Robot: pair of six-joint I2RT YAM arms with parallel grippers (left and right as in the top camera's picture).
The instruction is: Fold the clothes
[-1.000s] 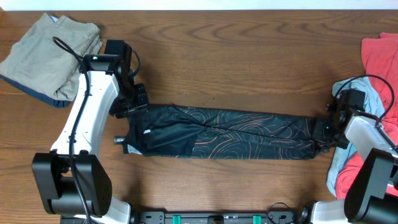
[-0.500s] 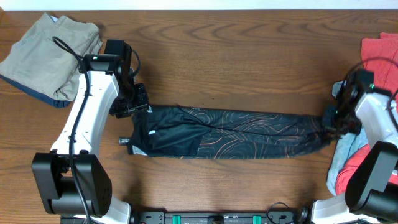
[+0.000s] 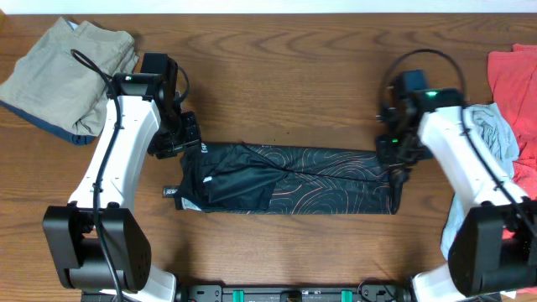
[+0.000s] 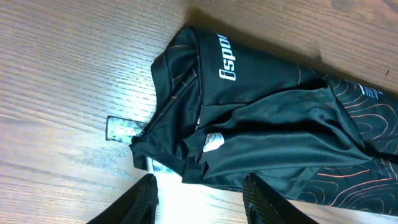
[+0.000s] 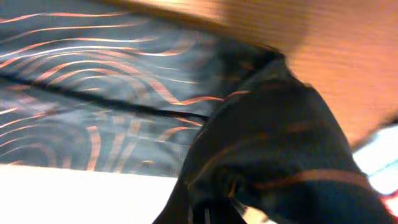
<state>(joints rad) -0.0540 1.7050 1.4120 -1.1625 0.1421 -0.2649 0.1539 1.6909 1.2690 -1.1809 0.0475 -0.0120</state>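
The black jersey with thin orange contour lines lies as a long strip across the middle of the table. Its left end shows white lettering in the left wrist view. My left gripper hovers open just over that left end, and its dark fingers hold nothing. My right gripper is shut on the jersey's right end. The cloth bunches up around its jaws, which are hidden by the fabric.
A folded khaki garment over something blue sits at the back left. A red garment and a pale blue-grey one lie heaped at the right edge. A small label lies beside the jersey's left end.
My right gripper has carried the jersey's right end leftward and up off the table, shortening the strip. The left arm has stayed where it was.
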